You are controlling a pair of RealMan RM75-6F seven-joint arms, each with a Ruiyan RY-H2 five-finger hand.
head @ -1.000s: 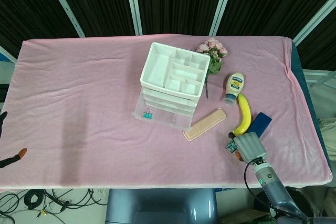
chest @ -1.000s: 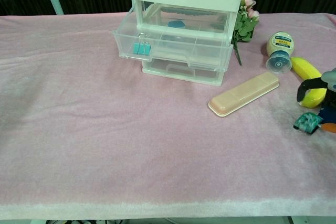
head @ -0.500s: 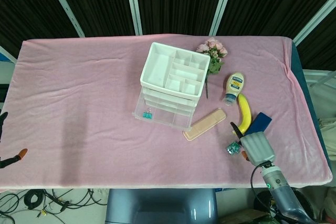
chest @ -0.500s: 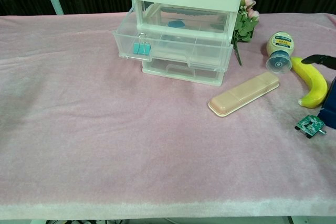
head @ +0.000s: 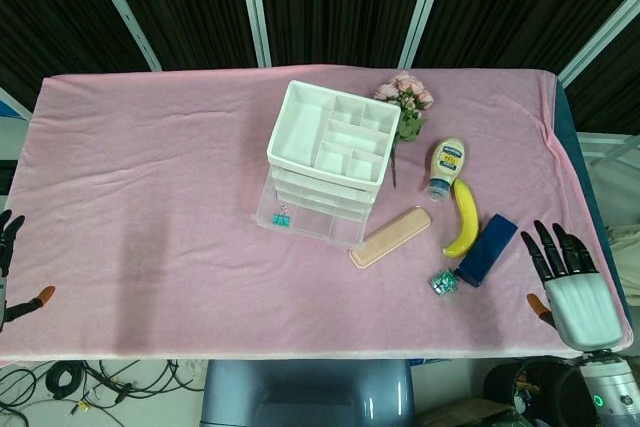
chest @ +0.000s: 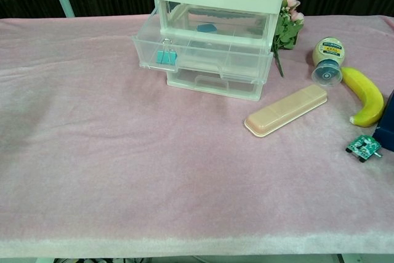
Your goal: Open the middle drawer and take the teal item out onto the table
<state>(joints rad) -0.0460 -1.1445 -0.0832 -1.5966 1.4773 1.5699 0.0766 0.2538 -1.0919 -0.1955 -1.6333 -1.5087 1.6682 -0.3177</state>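
Both hands are sitting at the table's edges holding nothing: our right hand (head: 568, 282) is lying fingers spread at the near right corner, while only dark fingertips of our left hand (head: 8, 247) are showing at the left edge, so we cannot tell how open it is. The small teal item (chest: 363, 146) is already lying on the pink cloth (head: 150, 177), just beside the navy box (head: 485, 249) and near the banana's (head: 462, 217) lower tip. It is lying to the left of our right hand and well apart from the left one, so the right is the nearer. The middle drawer (chest: 203, 60) is standing pulled out, a teal binder clip (chest: 165, 55) on its front. Compared with a second ago, our right hand has let go of the item and drawn back toward the corner.
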